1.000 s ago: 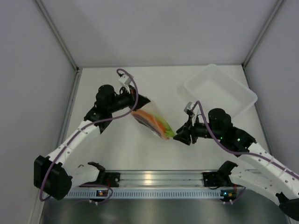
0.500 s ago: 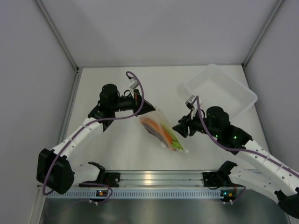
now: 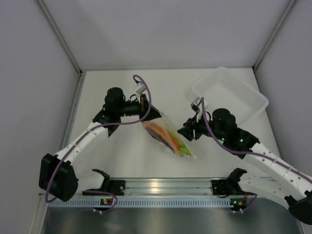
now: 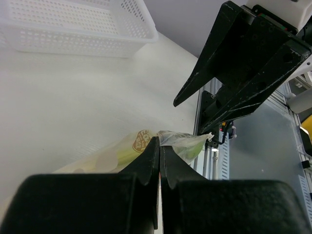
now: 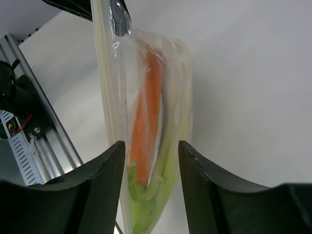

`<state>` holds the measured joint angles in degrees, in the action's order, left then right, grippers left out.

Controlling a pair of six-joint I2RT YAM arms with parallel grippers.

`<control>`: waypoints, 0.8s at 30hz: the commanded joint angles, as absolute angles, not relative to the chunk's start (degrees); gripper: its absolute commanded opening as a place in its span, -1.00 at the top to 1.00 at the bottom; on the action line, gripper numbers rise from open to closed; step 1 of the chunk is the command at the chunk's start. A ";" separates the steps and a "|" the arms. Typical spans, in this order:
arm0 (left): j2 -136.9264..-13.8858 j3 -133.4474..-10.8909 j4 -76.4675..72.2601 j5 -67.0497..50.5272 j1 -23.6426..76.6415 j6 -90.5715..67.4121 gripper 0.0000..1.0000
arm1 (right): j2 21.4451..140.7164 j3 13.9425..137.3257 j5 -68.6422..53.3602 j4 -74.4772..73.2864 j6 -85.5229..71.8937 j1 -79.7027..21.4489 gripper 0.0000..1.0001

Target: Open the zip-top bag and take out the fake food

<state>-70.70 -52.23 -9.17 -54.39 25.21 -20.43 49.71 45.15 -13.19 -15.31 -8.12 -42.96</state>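
So the left gripper is clamped on a corner of the small clear crinkly zip-top bag, which hangs from its jaws with the curved orange toy wedge and pale green leafy stalk inside. The right gripper has its jaws apart, bag just ahead. Tug hard and that thin corner probably slips.

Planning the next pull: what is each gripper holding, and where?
The left gripper pinches the zip-top bag by its upper corner; the right gripper is open, holding nothing.
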 commanded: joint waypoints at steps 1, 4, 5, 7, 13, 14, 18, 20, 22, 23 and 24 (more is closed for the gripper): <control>-71.10 -53.26 -14.59 -56.25 25.05 -20.39 1.00 | 47.90 48.69 -14.76 -10.98 -7.91 -43.77 0.02; -71.63 -53.44 -14.59 -56.86 25.05 -20.48 1.00 | 47.72 48.52 -15.99 -12.04 -6.86 -43.68 0.01; -71.63 -53.52 -14.50 -56.95 25.14 -20.57 1.00 | 47.38 48.25 -16.17 -11.95 -6.68 -43.68 0.02; -71.81 -53.53 -14.59 -56.95 25.14 -20.57 1.00 | 47.02 47.46 -17.48 -11.26 -6.68 -43.68 0.01; -72.60 -53.61 -14.59 -57.30 25.05 -20.83 1.00 | 48.07 47.99 -22.24 -11.69 -5.54 -43.77 -0.02; -72.77 -53.61 -14.59 -57.91 25.14 -20.92 1.00 | 48.51 47.99 -21.71 -11.78 -5.54 -43.68 -0.02; -72.51 -53.61 -14.50 -57.75 25.05 -21.00 1.00 | 50.01 48.43 -20.65 -11.60 -5.62 -43.68 0.00; -72.42 -53.79 -14.50 -57.83 25.14 -21.00 1.00 | 50.62 48.51 -20.65 -11.25 -5.62 -43.86 0.01; -72.33 -53.96 -14.59 -57.83 25.14 -21.01 1.00 | 51.06 48.43 -20.30 -10.90 -5.62 -43.77 0.02; -72.42 -54.05 -14.50 -57.92 25.05 -21.09 1.00 | 51.59 48.43 -20.13 -10.81 -5.54 -43.86 0.01; -72.51 -54.05 -14.59 -57.92 25.05 -21.09 1.00 | 51.85 48.43 -20.04 -10.72 -5.54 -43.77 0.02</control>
